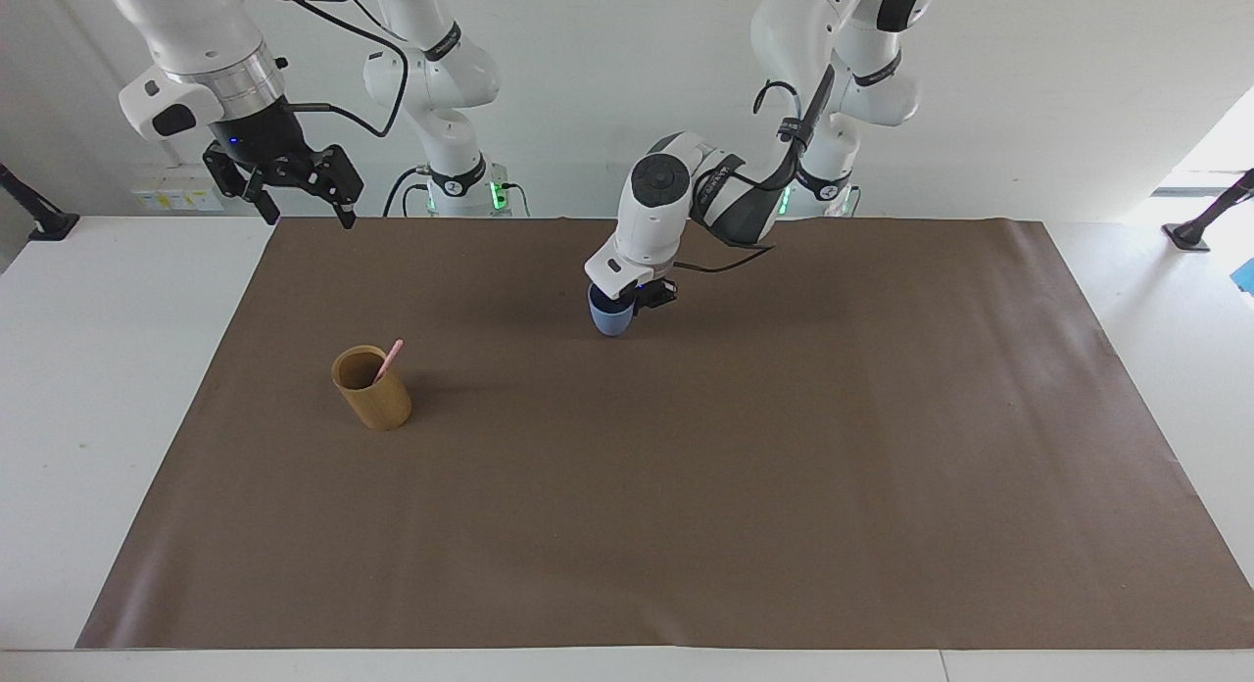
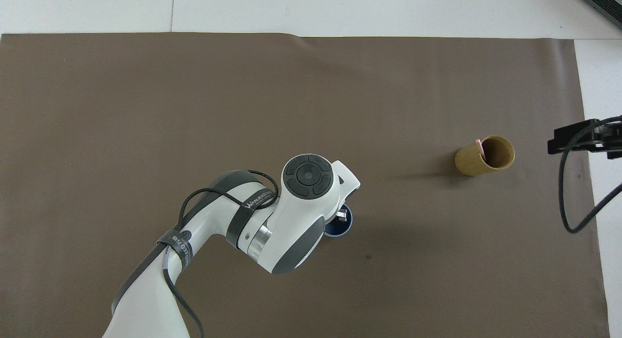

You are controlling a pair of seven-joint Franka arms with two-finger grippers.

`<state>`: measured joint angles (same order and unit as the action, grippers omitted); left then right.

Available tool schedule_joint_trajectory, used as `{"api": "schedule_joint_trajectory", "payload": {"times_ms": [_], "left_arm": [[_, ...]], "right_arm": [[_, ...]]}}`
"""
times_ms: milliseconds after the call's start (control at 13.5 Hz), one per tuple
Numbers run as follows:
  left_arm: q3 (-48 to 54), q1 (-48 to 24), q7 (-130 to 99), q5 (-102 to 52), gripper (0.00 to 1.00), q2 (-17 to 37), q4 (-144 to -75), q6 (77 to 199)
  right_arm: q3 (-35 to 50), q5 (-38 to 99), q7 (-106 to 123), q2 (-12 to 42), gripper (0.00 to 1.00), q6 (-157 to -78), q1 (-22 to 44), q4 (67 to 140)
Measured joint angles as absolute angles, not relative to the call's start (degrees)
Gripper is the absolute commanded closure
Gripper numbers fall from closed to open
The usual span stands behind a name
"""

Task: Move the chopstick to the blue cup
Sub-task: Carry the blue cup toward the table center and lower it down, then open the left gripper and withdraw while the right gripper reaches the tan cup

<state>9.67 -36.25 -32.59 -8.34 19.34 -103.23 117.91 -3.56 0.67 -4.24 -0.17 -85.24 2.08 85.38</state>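
My left gripper [image 1: 637,296] [image 2: 341,214] is shut on the rim of the blue cup [image 1: 609,319] [image 2: 339,226], holding it upright low at the brown mat near the table's middle; whether its base touches the mat I cannot tell. A pale pink chopstick [image 1: 389,359] [image 2: 480,149] leans inside the tan-brown cup [image 1: 374,390] [image 2: 481,157], which stands on the mat toward the right arm's end. My right gripper [image 1: 299,212] [image 2: 578,138] hangs open, raised over the mat's corner at the right arm's end, waiting.
The brown mat [image 1: 686,486] [image 2: 194,95] covers most of the white table [image 1: 98,368]. A black clamp [image 1: 39,217] sits on the table at the right arm's end and another clamp [image 1: 1200,226] at the left arm's end.
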Motion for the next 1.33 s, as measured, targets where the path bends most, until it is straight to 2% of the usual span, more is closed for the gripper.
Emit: {"api": "schedule_joint_trajectory", "payload": {"times_ms": [443,517,591,1034,1330], "left_arm": [[8.89,-36.26,-33.56,-8.4,1.0,20.94,-103.03,121.27],[8.81,-36.26,-33.79,-8.4,0.68,20.95,-103.03,121.43],[8.7,-36.24,-34.93,-8.57,0.01,20.97,-103.03,121.67],[8.05,-34.39,-40.05,-9.28,0.0,20.14,-102.11,120.82],[7.92,-29.52,-37.58,-9.28,0.0,12.89,-101.14,111.73]], "right_arm": [[-3.56,0.67,-4.24,-0.17,0.0,-85.24,2.08,85.38],[-3.56,0.67,-4.24,-0.17,0.0,-85.24,2.08,85.38],[-3.56,0.67,-4.24,-0.17,0.0,-85.24,2.08,85.38],[-3.64,0.66,-4.24,-0.17,0.0,-85.19,2.05,85.39],[-3.57,0.56,-4.24,0.17,0.0,-86.86,2.14,85.78]]}}
